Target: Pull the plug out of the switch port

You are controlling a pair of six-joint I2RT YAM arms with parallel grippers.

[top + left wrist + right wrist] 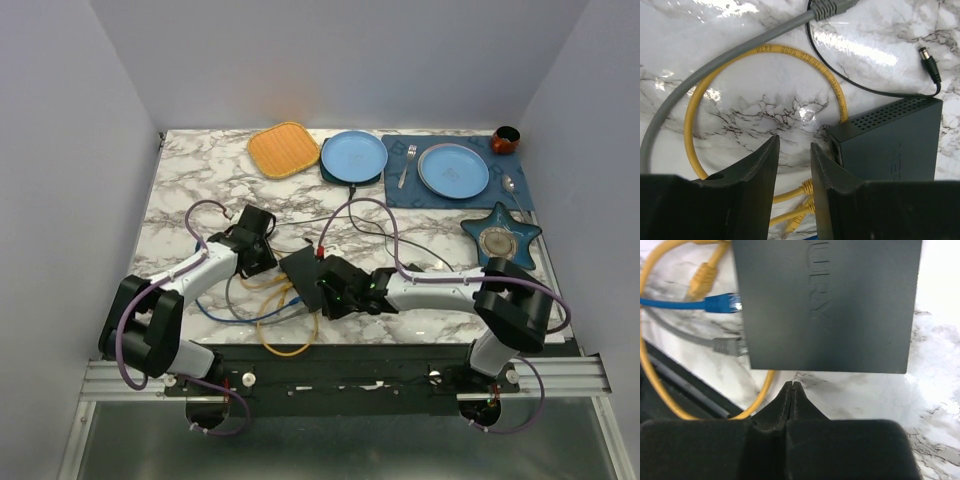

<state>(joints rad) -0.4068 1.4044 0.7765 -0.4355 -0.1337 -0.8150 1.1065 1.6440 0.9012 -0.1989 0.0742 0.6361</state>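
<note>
Near-centre on the white marble-pattern table (pixel 180 190), the flat matte-black rectangular switch (pixel 303 272) lies flat btwn my two grippers; its port edge faces my left arm. My left gripper (pixel 794 150) hangs over yellow plugs on the marble w/ its fingers a narrow gap apart and nothing btwn them; the switch's corner is just beside my right-hand finger (pixel 830 175). My right gripper (pixel 792 386) has its fingertips pressed together on nothing, just off the switch's plain edge; can't tell if it touches. Along the port edge, right wrist view: a blue plug on a blue cable (pixel 722 303) sits against the switch; a grey plug (pixel 730 346) likewise, lower down; a yellow plug (pixel 702 277) lies close, can't tell if it's seated. A yellow cable (pixel 692 115) loops wide over the marble; a thin black cord w/ a barrel plug (pixel 929 61) lies loose beyond the switch, tip apart from it.
</note>
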